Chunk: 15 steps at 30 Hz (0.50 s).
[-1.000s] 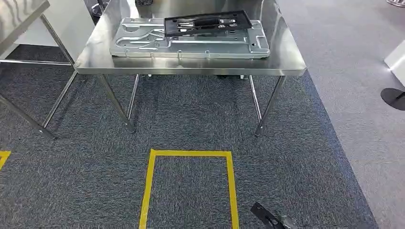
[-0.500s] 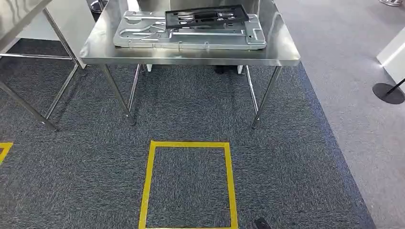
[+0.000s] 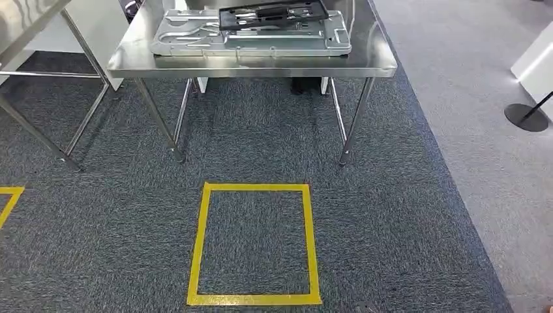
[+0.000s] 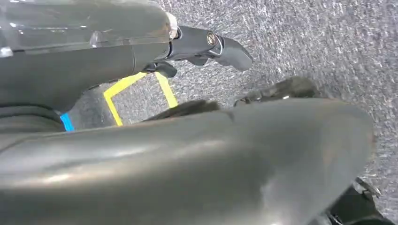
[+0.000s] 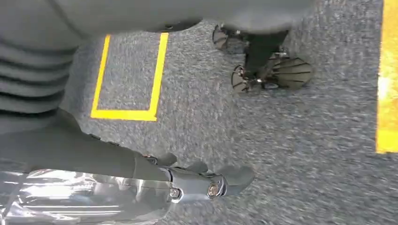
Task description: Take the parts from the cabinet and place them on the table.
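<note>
Parts sit on the steel table; both hands hang over carpet.

On the table, a black part lies atop a silver plate; a yellow taped square lies before the table. Wrist views show the left hand and right hand holding nothing, fingers extended.

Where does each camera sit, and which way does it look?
Head view: high on the body, looking forward and down at the table, the metal plate and the yellow square.
Left wrist view: behind the left robot hand, facing the carpet.
Right wrist view: behind the right robot hand, facing the carpet.
All three show yellow tape.
</note>
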Available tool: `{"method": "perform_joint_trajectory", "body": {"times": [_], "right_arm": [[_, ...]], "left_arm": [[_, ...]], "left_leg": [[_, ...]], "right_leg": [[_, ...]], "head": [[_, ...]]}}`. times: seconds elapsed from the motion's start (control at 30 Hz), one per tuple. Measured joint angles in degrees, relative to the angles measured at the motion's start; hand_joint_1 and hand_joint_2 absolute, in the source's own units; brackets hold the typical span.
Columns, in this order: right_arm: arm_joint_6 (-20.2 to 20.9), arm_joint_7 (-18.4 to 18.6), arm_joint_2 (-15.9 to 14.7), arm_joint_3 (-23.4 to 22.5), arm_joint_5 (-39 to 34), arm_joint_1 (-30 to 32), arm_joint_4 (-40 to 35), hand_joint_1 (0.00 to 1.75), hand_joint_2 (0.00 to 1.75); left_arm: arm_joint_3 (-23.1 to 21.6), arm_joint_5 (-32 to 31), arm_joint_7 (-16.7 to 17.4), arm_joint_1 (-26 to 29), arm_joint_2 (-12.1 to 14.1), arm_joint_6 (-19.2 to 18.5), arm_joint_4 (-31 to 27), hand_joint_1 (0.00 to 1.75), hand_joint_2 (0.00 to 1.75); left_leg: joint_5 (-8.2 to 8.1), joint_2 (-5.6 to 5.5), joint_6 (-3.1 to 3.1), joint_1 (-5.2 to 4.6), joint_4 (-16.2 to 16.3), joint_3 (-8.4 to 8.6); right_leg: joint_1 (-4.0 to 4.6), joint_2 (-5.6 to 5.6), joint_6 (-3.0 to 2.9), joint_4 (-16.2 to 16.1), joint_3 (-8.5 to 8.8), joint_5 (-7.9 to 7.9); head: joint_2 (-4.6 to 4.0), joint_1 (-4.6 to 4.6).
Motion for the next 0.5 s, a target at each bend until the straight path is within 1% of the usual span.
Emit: {"method": "perform_joint_trajectory", "body": {"times": [0.03,0.07,0.1,0.13,0.17,0.2,0.23,0.27,0.3,0.33,0.37,0.4,0.43,0.47,0.5], "right_arm": [[-0.11,-0.04,0.04,-0.24,-0.02,0.02,0.02,0.0,1.75],[-0.09,-0.15,0.07,-0.42,-0.02,0.03,0.04,0.0,1.75],[0.06,-0.3,0.18,-0.55,-0.02,0.06,0.09,0.0,0.0],[0.15,-0.63,0.17,-0.77,-0.15,0.11,0.11,0.0,0.0],[0.37,-1.24,0.17,-1.05,-0.26,0.15,0.13,0.0,1.75],[0.59,-1.75,0.28,-1.18,-0.26,0.15,0.15,0.0,1.75],[0.74,-2.16,0.33,-1.18,-0.13,0.15,0.2,0.0,1.75],[0.74,-2.42,0.35,-1.18,0.15,0.15,0.24,0.0,1.75],[0.74,-2.56,0.37,-1.18,0.5,0.17,0.28,0.0,1.75],[0.74,-2.6,0.37,-1.18,0.81,0.17,0.33,0.0,1.75],[0.76,-2.71,0.37,-1.18,0.96,0.17,0.35,0.0,1.75],[0.79,-2.82,0.37,-1.18,1.18,0.13,0.35,0.0,1.75],[0.83,-2.97,0.37,-1.18,1.31,0.05,0.35,0.0,1.75],[0.83,-3.1,0.37,-1.18,1.38,-0.04,0.35,0.0,1.75],[0.87,-3.21,0.39,-1.18,1.49,-0.2,0.35,0.0,1.75]], "left_arm": [[-0.02,0.0,-0.02,-0.07,0.0,0.0,0.0,0.0,0.0],[0.0,0.0,-0.07,-0.01,0.0,0.02,0.0,0.0,0.0],[0.0,0.0,-0.07,0.03,0.02,0.22,0.0,0.0,0.0],[0.0,0.0,-0.17,0.1,0.0,0.37,0.0,0.0,0.0],[0.0,0.0,-0.5,0.06,0.0,0.5,0.0,0.0,0.0],[0.0,-0.02,-0.81,-0.06,0.0,0.55,0.0,0.0,0.0],[0.0,0.0,-1.03,-0.16,0.0,0.7,0.0,0.0,0.0],[0.0,-0.02,-1.14,-0.13,0.0,0.9,0.0,0.0,0.0],[0.0,-0.11,-1.18,-0.05,0.02,1.07,0.0,0.0,0.0],[0.0,-0.37,-1.18,0.01,0.02,1.2,0.0,0.0,0.0],[0.0,-0.37,-1.2,0.04,0.02,1.22,0.0,0.0,0.0],[0.0,-0.39,-1.2,0.02,0.02,1.25,0.0,0.0,0.0],[0.0,-0.41,-1.2,-0.01,0.0,1.33,0.0,0.0,1.75],[0.0,-0.42,-1.22,-0.01,-0.02,1.36,0.0,0.0,1.75],[0.0,-0.44,-1.25,-0.05,-0.02,1.36,0.0,0.0,1.75]], "left_leg": [[-0.14,-0.03,0.11,0.0,0.11,-0.71],[0.01,-0.04,0.36,-0.01,0.14,-0.94],[0.23,-0.04,0.72,-0.16,0.09,-1.05],[0.95,0.12,1.33,0.21,-0.51,-1.13],[1.43,0.28,1.58,0.29,-0.54,-1.47],[1.8,0.32,1.94,0.33,-0.53,-1.99],[2.15,0.4,1.99,0.31,-0.52,-2.44],[2.46,0.42,1.99,0.27,-0.48,-2.9],[2.75,0.43,1.95,0.25,-0.39,-3.35],[3.05,0.43,1.83,0.27,-0.25,-3.8],[3.21,0.42,1.74,0.32,-0.1,-4.03],[3.32,0.39,1.59,0.36,0.08,-4.23],[3.37,0.38,1.49,0.38,0.24,-4.31],[3.42,0.38,1.29,0.38,0.32,-4.34],[3.41,0.39,0.85,-0.06,0.63,-4.61]], "right_leg": [[0.02,-0.04,0.48,0.07,-0.11,0.43],[0.0,-0.01,0.78,-0.01,-0.2,0.76],[-0.13,-0.01,1.1,-0.16,-0.2,1.09],[-0.15,0.05,1.41,-0.04,-0.31,1.21],[-0.39,0.22,1.81,1.22,-0.91,-0.34],[-0.49,0.24,2.23,4.47,-2.26,-3.15],[-0.72,0.23,2.58,8.81,-3.94,-5.91],[-0.88,0.24,2.88,13.29,-5.55,-8.16],[-1.0,0.22,3.11,16.58,-6.6,-9.43],[-1.14,0.22,3.26,17.19,-6.28,-9.23],[-1.25,0.22,3.3,15.01,-4.59,-7.92],[-1.34,0.21,3.26,10.5,-1.61,-5.84],[-1.41,0.19,3.09,5.11,1.71,-3.78],[-1.43,0.19,2.79,0.49,4.54,-2.74],[-0.94,0.17,2.26,-1.09,4.97,-3.42]], "head": [[0.0,-0.02],[0.0,-0.02],[0.0,0.0],[0.0,0.0],[0.0,0.0],[0.0,0.0],[0.0,0.0],[0.0,0.0],[0.0,0.0],[0.0,0.0],[0.0,0.0],[0.0,0.0],[0.0,0.0],[0.0,0.0],[0.0,0.0]]}}
